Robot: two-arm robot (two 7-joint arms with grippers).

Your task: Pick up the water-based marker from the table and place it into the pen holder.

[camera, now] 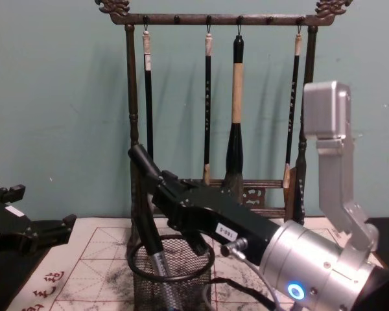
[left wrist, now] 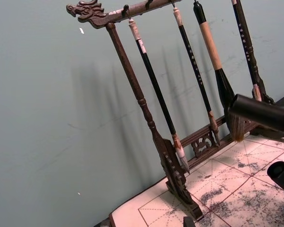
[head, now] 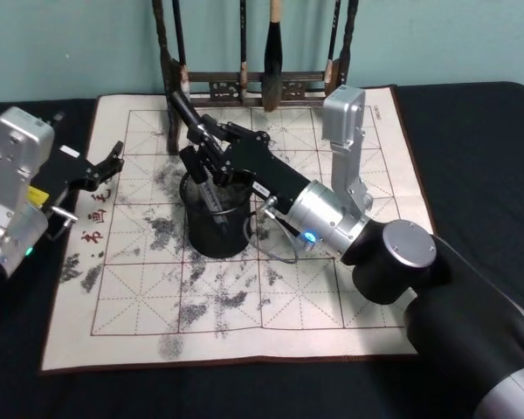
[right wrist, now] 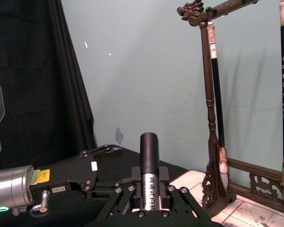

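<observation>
A black cloth covers the desk [head: 472, 131], and on it lies a pale calligraphy mat [head: 349, 288] ruled in a grid of squares with diagonals, blotched with grey ink stains and bearing red characters near its left edge. Behind the desk rises a plain teal wall [camera: 58, 97]; a black curtain [right wrist: 33, 71] hangs beside it in the right wrist view. At the far edge of the mat stands a dark wooden brush rack [camera: 131, 97] with carved ends, with 4 brushes [camera: 236, 110] hanging from its top bar.

The pen holder [head: 217, 223], a round black wire-mesh cup, sits on the mat left of centre, in front of the rack. The right gripper [head: 201, 166] reaches in from the right and hangs just above the cup's rim, its jaws closed on the water-based marker [camera: 149, 214]. The marker is tilted, its black cap up and toward the rack, its lower end already down inside the mesh, as the chest view shows. In the right wrist view the marker's barrel shows printed characters between the jaws.

The left gripper [head: 105, 166] rests over the mat's left edge, well apart from the cup, its jaws parted and holding nothing
</observation>
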